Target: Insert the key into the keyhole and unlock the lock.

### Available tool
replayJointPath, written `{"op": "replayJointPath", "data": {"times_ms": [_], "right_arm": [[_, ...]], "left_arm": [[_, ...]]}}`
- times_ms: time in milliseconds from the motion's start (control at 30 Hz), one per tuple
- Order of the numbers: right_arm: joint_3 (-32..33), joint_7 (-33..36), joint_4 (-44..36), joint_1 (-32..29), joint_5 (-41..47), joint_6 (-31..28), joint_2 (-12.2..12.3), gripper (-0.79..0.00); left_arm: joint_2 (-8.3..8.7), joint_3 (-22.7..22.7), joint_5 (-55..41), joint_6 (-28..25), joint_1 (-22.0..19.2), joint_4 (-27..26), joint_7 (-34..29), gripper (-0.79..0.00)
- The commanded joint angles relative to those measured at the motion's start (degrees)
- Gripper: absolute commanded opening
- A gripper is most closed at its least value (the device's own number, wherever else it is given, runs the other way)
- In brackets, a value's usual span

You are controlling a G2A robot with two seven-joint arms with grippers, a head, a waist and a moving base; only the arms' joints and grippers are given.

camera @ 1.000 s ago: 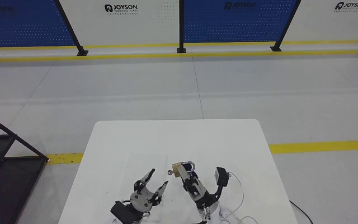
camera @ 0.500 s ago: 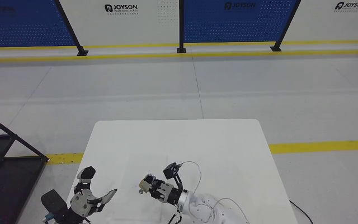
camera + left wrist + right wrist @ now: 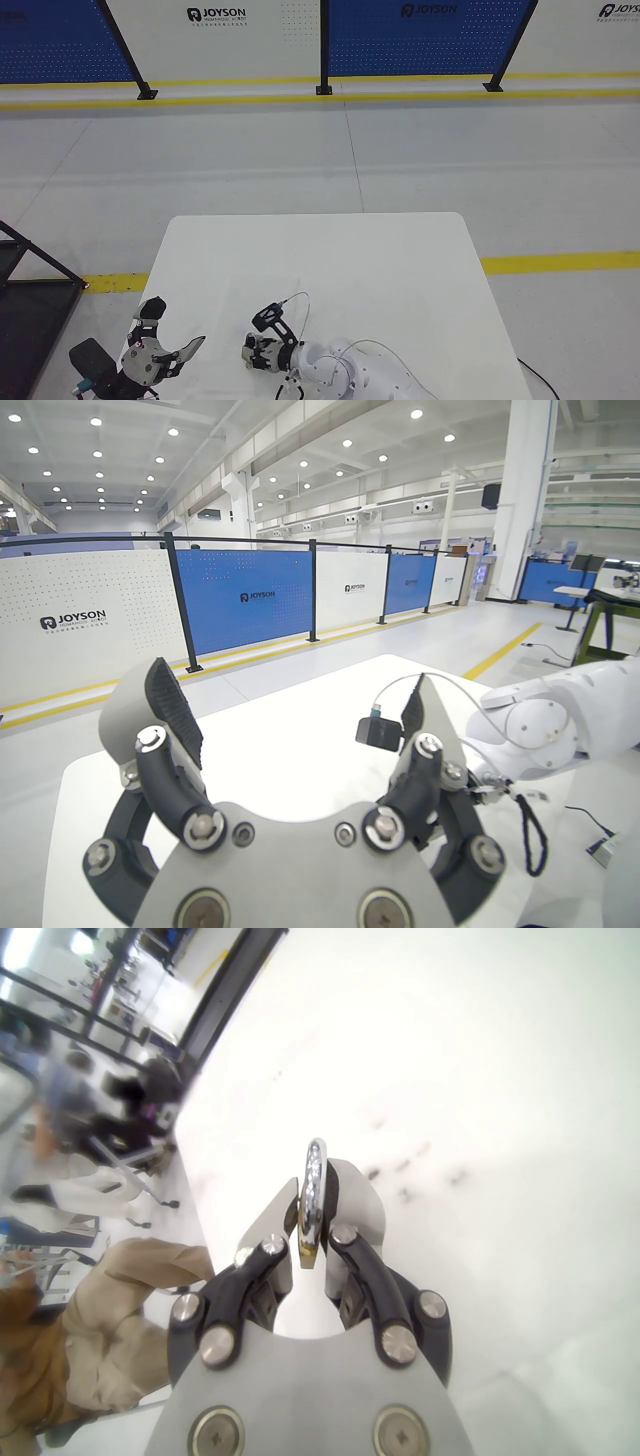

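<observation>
A padlock [image 3: 311,1200] with a brass body and a chrome shackle stands edge-on between the fingers of my right gripper [image 3: 312,1178], which is shut on it just above the white table [image 3: 400,260]. From the top, the right gripper [image 3: 253,352] is near the table's front, left of centre, pointing towards the left arm. My left gripper [image 3: 172,328] hangs at the front left corner, open with nothing between its black pads [image 3: 172,710]. In the left wrist view the left gripper [image 3: 295,710] faces out over the table towards the fence panels, with the right arm [image 3: 540,720] off to the right.
A black frame [image 3: 30,270] stands on the floor left of the table. A black cord loop [image 3: 531,840] and a small grey part on a cable [image 3: 604,851] lie by the right arm. The far half of the table is bare.
The right arm has swung left along the table's front with the padlock. The left gripper drew back to the front left corner a second ago and has hardly moved since.
</observation>
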Motion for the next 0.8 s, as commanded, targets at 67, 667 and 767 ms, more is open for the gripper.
{"op": "replayJointPath", "data": {"times_ms": [67, 667, 767], "right_arm": [[-0.55, -1.16, -0.28, -0.12, -2.46, 1.19, -0.15, 0.0], [16.76, -4.94, -41.85, -25.17, -35.94, 6.57, 12.8, 0.0], [22.99, -7.53, -50.01, -33.06, -38.86, 4.05, 15.23, 0.0]], "left_arm": [[0.0, 0.0, 0.0, 0.0, 0.0, 0.0, 0.0, 0.0], [0.0, 0.0, 0.0, 0.0, 0.0, 0.0, 0.0, 0.0], [0.0, 0.0, 0.0, 0.0, 0.0, 0.0, 0.0, 0.0]]}}
